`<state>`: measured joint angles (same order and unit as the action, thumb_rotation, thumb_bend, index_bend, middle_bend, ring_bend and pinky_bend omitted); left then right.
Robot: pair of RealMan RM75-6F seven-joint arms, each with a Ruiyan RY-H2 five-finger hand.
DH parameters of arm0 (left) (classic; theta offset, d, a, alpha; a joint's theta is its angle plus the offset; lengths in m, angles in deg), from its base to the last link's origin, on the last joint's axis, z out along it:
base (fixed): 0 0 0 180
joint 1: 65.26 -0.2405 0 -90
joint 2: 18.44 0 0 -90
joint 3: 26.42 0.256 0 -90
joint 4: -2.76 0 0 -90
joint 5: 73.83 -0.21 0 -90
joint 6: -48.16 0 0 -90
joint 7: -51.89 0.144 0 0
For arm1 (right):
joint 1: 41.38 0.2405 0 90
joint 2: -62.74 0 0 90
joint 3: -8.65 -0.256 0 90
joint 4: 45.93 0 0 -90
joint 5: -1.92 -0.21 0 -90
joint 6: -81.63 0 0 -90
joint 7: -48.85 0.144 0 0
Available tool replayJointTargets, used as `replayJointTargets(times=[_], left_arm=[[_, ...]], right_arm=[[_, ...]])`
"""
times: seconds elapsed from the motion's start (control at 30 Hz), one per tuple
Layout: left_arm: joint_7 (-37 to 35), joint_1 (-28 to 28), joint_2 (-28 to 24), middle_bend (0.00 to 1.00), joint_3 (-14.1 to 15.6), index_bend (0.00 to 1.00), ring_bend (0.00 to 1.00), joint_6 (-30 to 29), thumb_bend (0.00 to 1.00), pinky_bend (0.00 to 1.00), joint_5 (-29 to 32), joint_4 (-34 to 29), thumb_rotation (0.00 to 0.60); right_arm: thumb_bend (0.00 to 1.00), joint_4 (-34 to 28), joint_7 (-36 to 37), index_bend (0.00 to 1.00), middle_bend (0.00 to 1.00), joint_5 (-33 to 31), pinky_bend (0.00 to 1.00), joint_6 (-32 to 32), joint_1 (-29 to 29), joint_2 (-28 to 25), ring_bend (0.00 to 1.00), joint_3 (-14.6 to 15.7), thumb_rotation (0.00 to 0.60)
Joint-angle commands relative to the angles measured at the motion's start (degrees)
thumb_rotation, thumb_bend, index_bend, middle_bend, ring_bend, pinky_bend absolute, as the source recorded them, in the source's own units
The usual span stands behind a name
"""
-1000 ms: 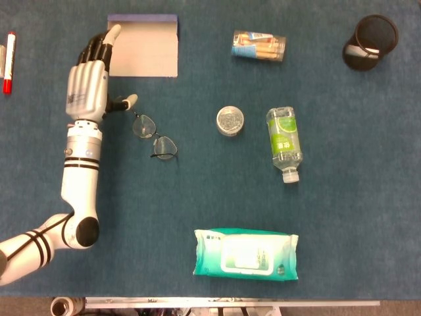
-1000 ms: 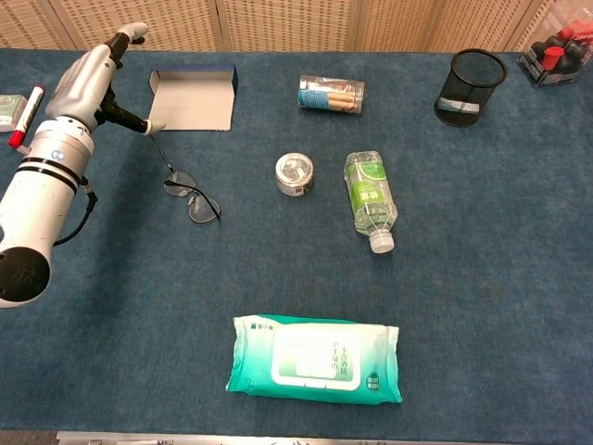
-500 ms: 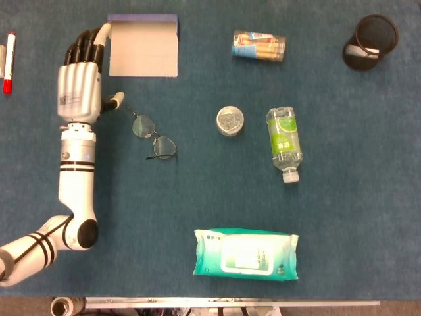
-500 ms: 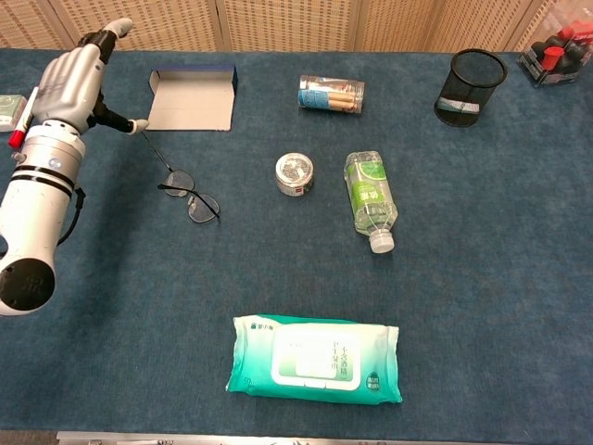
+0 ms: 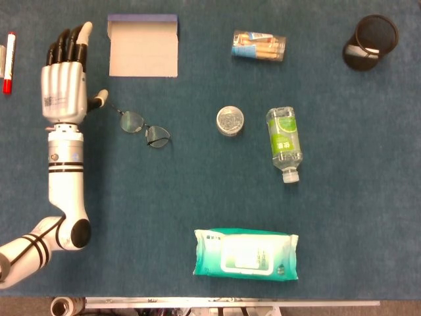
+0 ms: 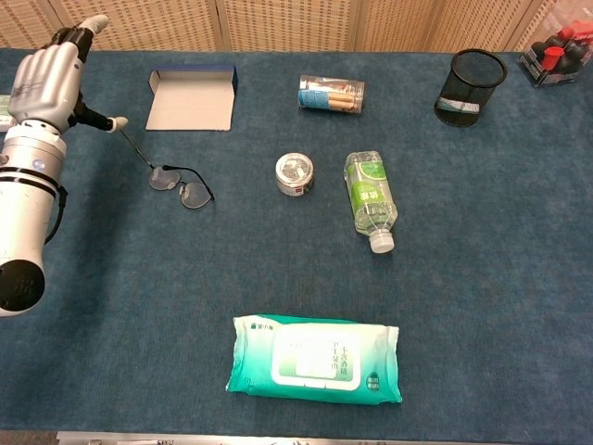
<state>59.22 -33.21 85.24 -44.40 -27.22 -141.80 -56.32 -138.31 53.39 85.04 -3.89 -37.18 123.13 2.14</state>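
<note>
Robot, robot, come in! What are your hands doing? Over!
Left hand open, thumb tip at the glasses arm. Right hand not in view. Glasses trailing from the thumb tip, beside open box. Nothing between them.

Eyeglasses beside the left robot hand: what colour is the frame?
Thin dark, blackish wire frame on the eyeglasses with clear lenses; seen best in the head view.

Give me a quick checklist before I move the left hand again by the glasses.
1. Left hand free of any load: not ok, the glasses move along with its thumb; fingers stretched out, nothing enclosed.
2. Thin wire-framed glasses settled on the blue table: not ok, being drawn left with the hand, just right of it.
3. Thumb contact with the glasses' temple tip: ok, they move together.
4. Open grey cardboard box apart from the fingers: ok.
5. Red marker apart from the hand: ok, it lies further left.
6. Right hand in view: not ok, neither camera shows it.
</note>
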Motion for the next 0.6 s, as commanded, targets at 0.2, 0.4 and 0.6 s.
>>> replayJointTargets(times=[0.2,0.4,0.6], left_arm=[[0.68,-1.39,-1.06,0.12,0.13,0.0,0.09,-1.36,0.05,0.14,-0.13,-0.02,0.6],[1.36,-2.99,-2.23,0.12,0.5,0.0,0.09,-3.03,0.05,0.14,-0.41,-0.24,0.6],[2.05,-4.68,-4.13,0.12,0.72,0.0,0.09,-5.0,0.05,0.14,-0.95,-1.5,0.6]], right_arm=[[0.41,-0.1,-0.04,0.57,0.47,0.14,0.3,-0.13,-0.05,-0.02,0.33,0.04,0.6],[0.41,-0.15,0.11,0.57,0.47,0.17,0.3,-0.17,-0.07,-0.08,0.33,0.03,0.6],[0.41,-0.21,0.24,0.57,0.47,0.24,0.3,0.02,-0.01,-0.13,0.34,0.11,0.6]])
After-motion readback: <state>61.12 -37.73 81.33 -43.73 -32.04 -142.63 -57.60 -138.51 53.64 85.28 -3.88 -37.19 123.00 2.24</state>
